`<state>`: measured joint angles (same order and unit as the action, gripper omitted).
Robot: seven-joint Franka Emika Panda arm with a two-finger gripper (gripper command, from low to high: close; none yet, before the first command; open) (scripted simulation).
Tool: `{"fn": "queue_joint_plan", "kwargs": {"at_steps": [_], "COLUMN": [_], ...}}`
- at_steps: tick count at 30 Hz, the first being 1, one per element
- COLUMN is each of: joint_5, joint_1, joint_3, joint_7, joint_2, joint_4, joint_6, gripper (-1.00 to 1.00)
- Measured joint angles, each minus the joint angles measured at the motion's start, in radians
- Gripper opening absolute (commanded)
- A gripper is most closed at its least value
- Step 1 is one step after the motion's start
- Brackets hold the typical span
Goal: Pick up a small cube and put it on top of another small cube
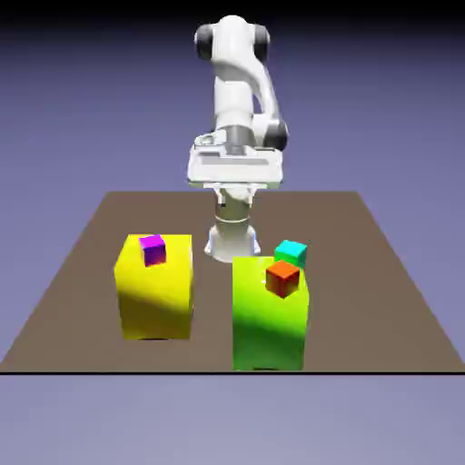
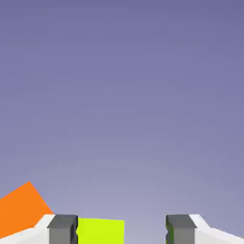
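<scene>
The gripper [image 1: 235,194] is hanging with its fingers parted, grasping nothing. The teal cube [image 1: 291,252] is sitting below it, toward the exterior view's right, near the red-orange cube [image 1: 282,280].

small cubes: three in all, one purple cube [image 1: 153,251], one teal cube [image 1: 291,253] and one red-orange cube [image 1: 282,280]
small cubes by color: just one of each color, so no two are the same
big blocks: two in all, one yellow block [image 1: 155,295] and one green block [image 1: 269,327]
cubes and blocks all together: five, three little and two big
robot arms: one, a white arm [image 1: 233,95]
claws: one claw [image 1: 236,195]
finger tips: two grey finger tips [image 2: 63,231] on that one claw
desks: one brown desk [image 1: 211,350]
</scene>
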<state>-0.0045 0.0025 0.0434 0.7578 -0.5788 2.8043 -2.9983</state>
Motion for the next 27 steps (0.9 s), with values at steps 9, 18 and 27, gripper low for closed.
{"fn": "queue_joint_plan", "kwargs": {"at_steps": [9,18,27], "joint_5": [0.019,-0.045,-0.136], "joint_1": [0.080,0.297,0.431], "joint_3": [0.268,-0.006,-0.253], "joint_7": [0.307,0.356,0.306], "joint_2": [0.171,0.430,0.584], "joint_4": [-0.002,0.057,0.137], "joint_6": [0.371,0.191,-0.049], "gripper": [0.00,0.00,0.00]}}
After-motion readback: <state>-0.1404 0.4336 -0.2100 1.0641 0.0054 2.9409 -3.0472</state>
